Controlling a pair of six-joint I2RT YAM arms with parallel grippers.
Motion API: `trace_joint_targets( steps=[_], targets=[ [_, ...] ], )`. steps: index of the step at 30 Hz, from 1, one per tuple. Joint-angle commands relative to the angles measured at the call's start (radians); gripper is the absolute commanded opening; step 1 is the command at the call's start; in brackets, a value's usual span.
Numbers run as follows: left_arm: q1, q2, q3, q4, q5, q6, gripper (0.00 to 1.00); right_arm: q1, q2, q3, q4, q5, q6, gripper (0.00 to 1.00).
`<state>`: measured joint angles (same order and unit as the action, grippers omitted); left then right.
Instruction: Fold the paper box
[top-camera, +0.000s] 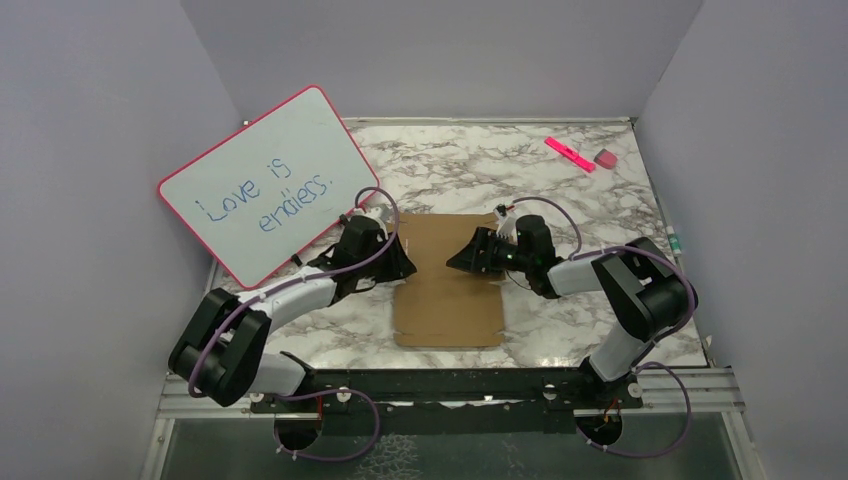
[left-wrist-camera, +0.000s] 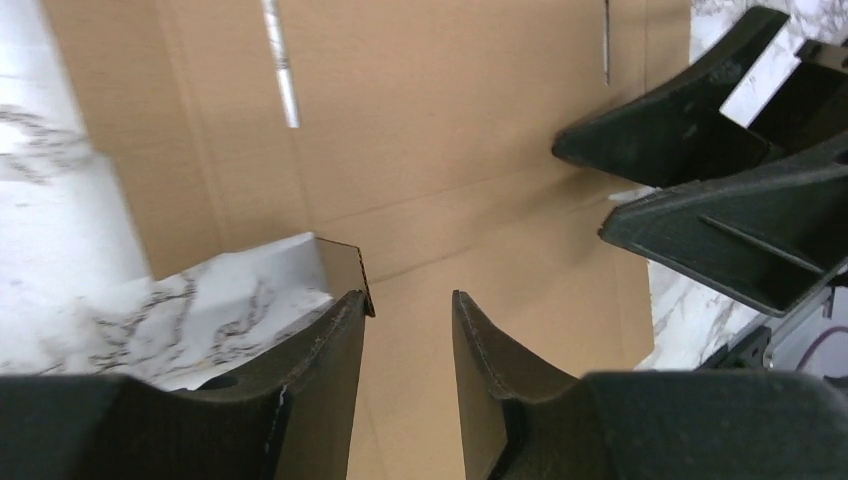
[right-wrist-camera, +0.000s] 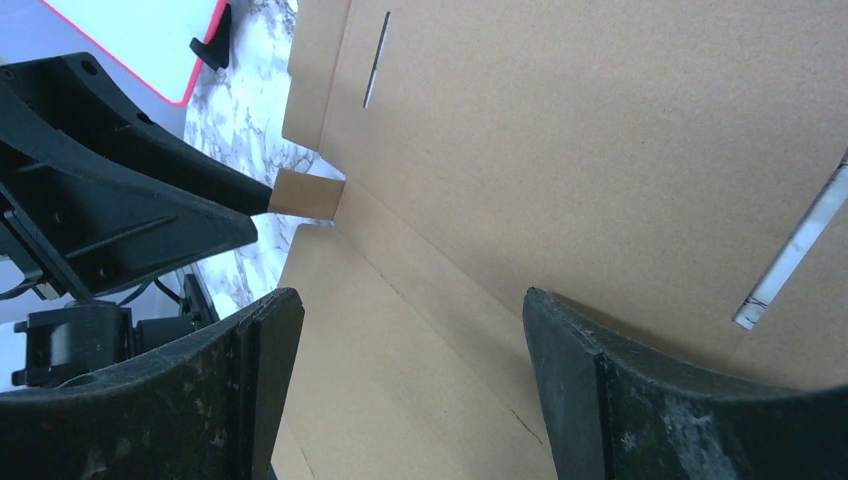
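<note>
The paper box (top-camera: 450, 305) lies as a flat brown cardboard sheet on the marble table, creases and slots showing (left-wrist-camera: 450, 130) (right-wrist-camera: 600, 130). My left gripper (top-camera: 405, 262) is at the sheet's left edge, low over it. Its jaws (left-wrist-camera: 408, 300) stand narrowly apart with only flat cardboard showing through the gap. A small side tab (left-wrist-camera: 340, 262) is raised and rests against the tip of one finger; the same tab (right-wrist-camera: 305, 193) shows in the right wrist view touching that fingertip. My right gripper (top-camera: 455, 262) hovers over the sheet's middle, facing the left one, wide open (right-wrist-camera: 410, 295) and empty.
A pink-framed whiteboard (top-camera: 265, 185) leans against the left wall, close behind the left arm. A pink marker (top-camera: 570, 153) and an eraser (top-camera: 606, 158) lie at the back right of the marble table (top-camera: 600, 205). Walls close in three sides.
</note>
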<state>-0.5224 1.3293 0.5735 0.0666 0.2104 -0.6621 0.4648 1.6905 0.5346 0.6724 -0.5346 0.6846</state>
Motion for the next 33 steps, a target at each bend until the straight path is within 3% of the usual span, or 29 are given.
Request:
trace_joint_targets(
  steps=[1,9,16,20,26,33],
  targets=[
    [-0.061,0.037,0.056,0.017,0.003,0.023,0.39,0.008,0.035,-0.006,-0.049,0.004,-0.006,0.87],
    [-0.083,0.035,0.104,-0.09,-0.114,0.068,0.4,0.008,0.001,0.018,-0.118,0.016,-0.044,0.87],
    [-0.084,-0.031,0.184,-0.222,-0.237,0.131,0.55,0.007,-0.133,0.128,-0.39,0.139,-0.185,0.88],
    [-0.083,-0.012,0.25,-0.237,-0.2,0.154,0.6,-0.001,-0.223,0.176,-0.507,0.218,-0.274,0.88],
    [-0.087,0.107,0.36,-0.237,-0.087,0.155,0.65,-0.062,-0.339,0.142,-0.631,0.317,-0.278,0.88],
    [-0.11,0.281,0.437,-0.19,0.006,0.153,0.67,-0.098,-0.412,0.048,-0.659,0.341,-0.246,0.87]
  ],
)
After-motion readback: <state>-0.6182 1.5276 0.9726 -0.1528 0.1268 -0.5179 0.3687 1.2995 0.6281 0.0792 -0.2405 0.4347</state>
